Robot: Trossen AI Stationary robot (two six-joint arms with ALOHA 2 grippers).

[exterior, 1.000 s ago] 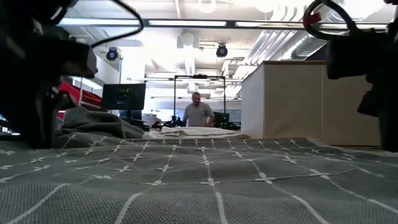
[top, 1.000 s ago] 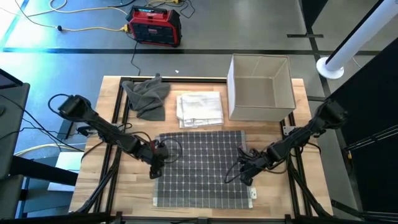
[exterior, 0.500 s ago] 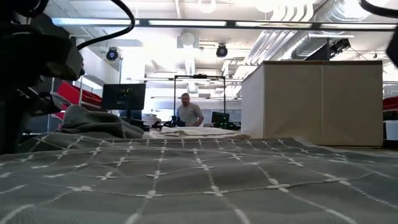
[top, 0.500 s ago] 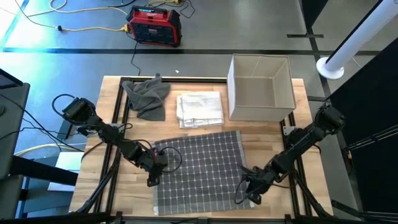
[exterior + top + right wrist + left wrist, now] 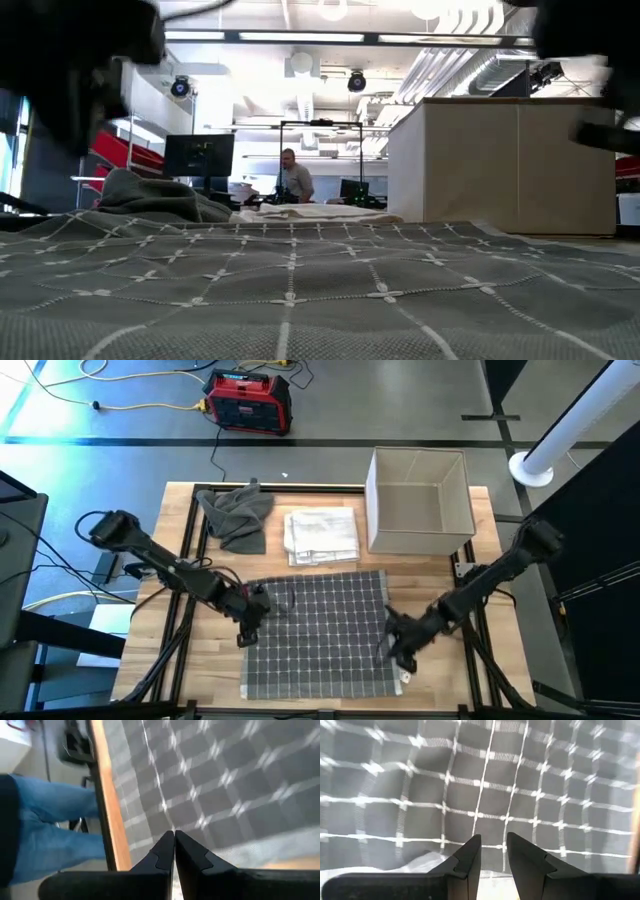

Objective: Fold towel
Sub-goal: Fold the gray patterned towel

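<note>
A grey towel (image 5: 320, 635) with a white grid lies spread flat on the near middle of the table; it fills the lower half of the low view (image 5: 320, 290). My left gripper (image 5: 246, 632) is at the towel's left edge, fingers close together (image 5: 493, 842). My right gripper (image 5: 393, 648) is at the towel's right edge, fingers shut (image 5: 174, 836). Both arms reach in low from the table's sides. My left gripper meets the towel's left edge (image 5: 432, 862), slanting down from the table's left. A pale strip of the edge shows lifted beside the fingers. The fingers themselves hide the place of contact, so layers cannot be told. My right gripper is shut at the towel's right edge (image 5: 235, 852), slanting down from the table's right. The hem beside the fingers lies flat on the wood. The rest of the towel lies on the table.
At the far side of the table lie a crumpled grey cloth (image 5: 236, 515), a folded white towel (image 5: 321, 537) and an open beige box (image 5: 420, 500). A person stands far off in the room (image 5: 290, 180). Legs in blue jeans show by the table's near edge (image 5: 45, 830).
Both grippers went toward the table's near edge, the right one farther, then came back toward the far edge and rose in the low view. The towel's near part has slid a little toward the near edge, while its far edge has shifted a little to the left.
</note>
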